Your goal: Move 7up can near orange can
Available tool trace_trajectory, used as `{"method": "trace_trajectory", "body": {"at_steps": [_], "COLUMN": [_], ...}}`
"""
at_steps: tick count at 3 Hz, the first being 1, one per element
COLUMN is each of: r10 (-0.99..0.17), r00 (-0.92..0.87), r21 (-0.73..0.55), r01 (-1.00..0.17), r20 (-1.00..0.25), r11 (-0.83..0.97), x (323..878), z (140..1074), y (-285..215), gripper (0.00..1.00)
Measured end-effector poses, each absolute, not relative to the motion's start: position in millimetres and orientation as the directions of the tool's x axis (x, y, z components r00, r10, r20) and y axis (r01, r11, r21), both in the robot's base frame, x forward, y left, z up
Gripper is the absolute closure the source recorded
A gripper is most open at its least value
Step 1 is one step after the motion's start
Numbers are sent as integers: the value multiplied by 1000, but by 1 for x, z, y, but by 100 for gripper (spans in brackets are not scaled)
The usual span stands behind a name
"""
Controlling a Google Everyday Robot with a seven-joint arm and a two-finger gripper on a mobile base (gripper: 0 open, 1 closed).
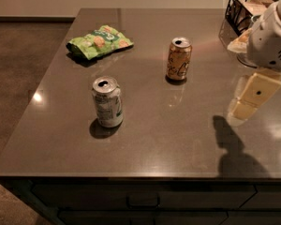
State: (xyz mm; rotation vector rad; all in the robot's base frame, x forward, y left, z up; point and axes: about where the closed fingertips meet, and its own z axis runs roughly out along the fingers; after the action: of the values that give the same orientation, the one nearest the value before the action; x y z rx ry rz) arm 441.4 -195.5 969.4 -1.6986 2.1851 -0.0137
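The 7up can (107, 102), silver-grey with a pale label, stands upright on the dark table's (168, 139) front left part. The orange can (179, 59), orange-gold with dark lettering, stands upright further back, to the right of the 7up can. My gripper (249, 99) hangs at the right side of the view, cream-coloured fingers pointing down-left above the table, well to the right of both cans. It holds nothing. Its shadow falls on the table below it.
A green snack bag (99, 41) lies at the back left of the table. A black wire basket (246, 8) with items stands at the back right corner, with a clear bowl-like object (234, 39) beside it. The table's front edge has drawers below.
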Motion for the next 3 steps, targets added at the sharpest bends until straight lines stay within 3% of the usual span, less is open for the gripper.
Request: {"method": "trace_trajectory", "body": {"at_steps": [3], "r10": [-809], "r00": [-98], "r21": [-97], "r01": [-977], "r20": [-580], "r11": [188], "x": [444], "z": [932], "y": [-73], "gripper": [0]}}
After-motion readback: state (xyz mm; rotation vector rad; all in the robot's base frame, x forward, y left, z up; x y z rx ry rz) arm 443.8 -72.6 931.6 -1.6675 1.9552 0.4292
